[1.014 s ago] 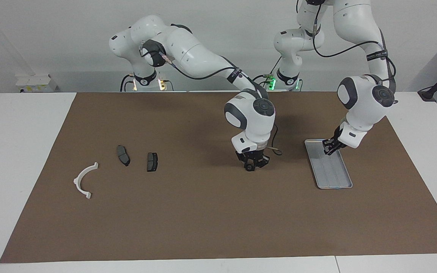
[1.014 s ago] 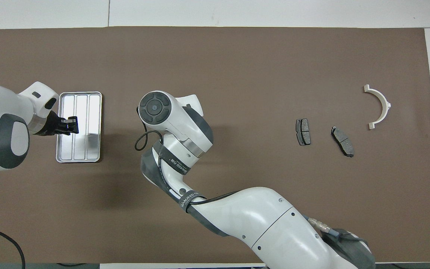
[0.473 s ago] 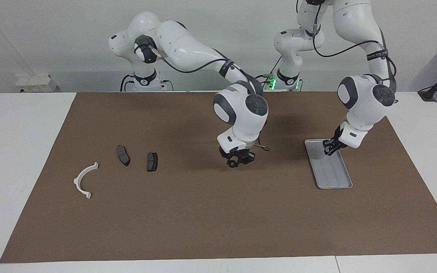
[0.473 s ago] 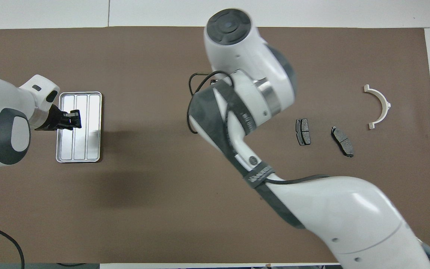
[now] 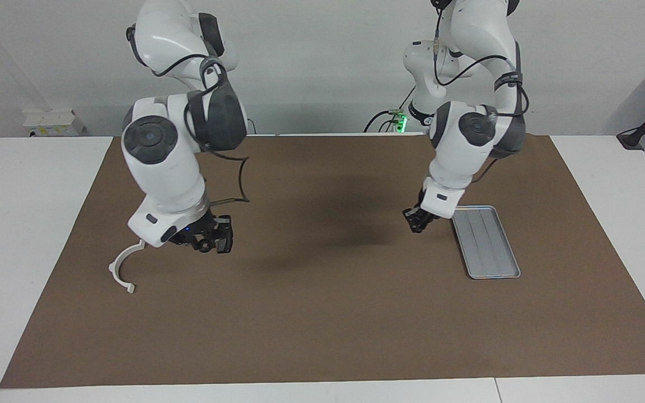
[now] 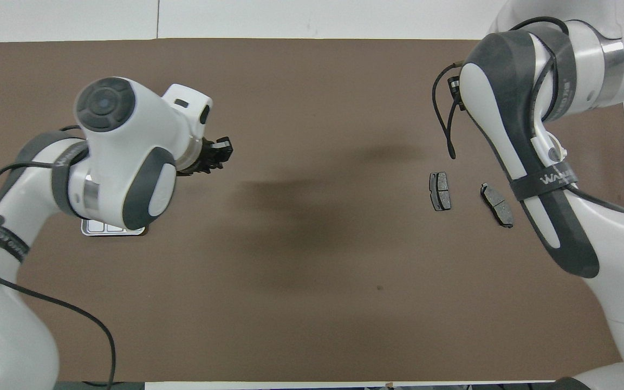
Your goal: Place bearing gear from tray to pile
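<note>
My right gripper (image 5: 215, 243) hangs high over the pile, at the right arm's end of the mat. It is shut on a small dark bearing gear (image 5: 206, 246). Its hand hides the two dark grey brake pads in the facing view. In the overhead view the pads (image 6: 440, 190) (image 6: 496, 204) lie side by side. The white half-ring bracket (image 5: 124, 266) lies beside the gripper. The silver tray (image 5: 485, 240) sits at the left arm's end, with nothing on it. My left gripper (image 5: 416, 219) hangs over the mat beside the tray and shows in the overhead view (image 6: 219, 155).
A brown mat (image 5: 322, 313) covers most of the white table. In the overhead view the left arm covers nearly all of the tray (image 6: 111, 229), and the right arm covers its own gripper and the bracket.
My right arm has swung from the middle of the mat to over the pile, carrying the gear. My left gripper has moved off the tray toward the middle of the mat.
</note>
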